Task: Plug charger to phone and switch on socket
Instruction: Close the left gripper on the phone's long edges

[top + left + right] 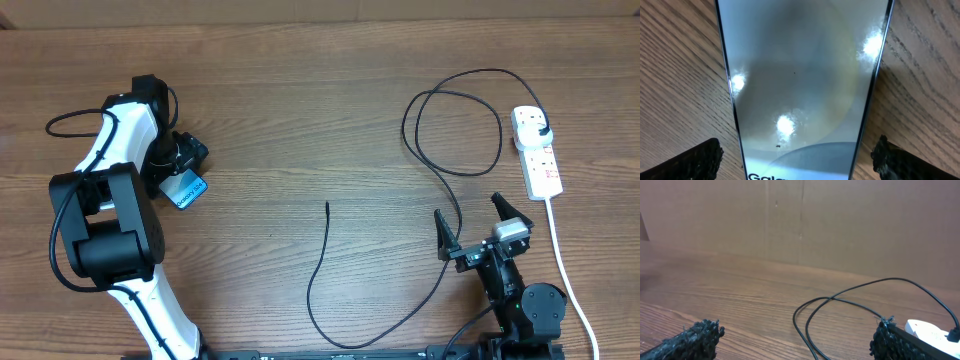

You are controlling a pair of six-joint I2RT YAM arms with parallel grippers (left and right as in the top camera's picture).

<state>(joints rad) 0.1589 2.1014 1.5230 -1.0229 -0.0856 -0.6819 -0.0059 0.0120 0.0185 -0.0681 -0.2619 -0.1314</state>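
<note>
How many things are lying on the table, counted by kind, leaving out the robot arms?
Phone: 1
Black charger cable: 1
White power strip, with its cord: 1
Total: 3

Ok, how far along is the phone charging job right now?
Done: the charger looks plugged into the socket. In hand: the left hand hangs open over the phone, not gripping; the right hand is open and empty. Left: the connector tip lies loose mid-table, away from the phone, needing plugging in, then the socket switched on.
</note>
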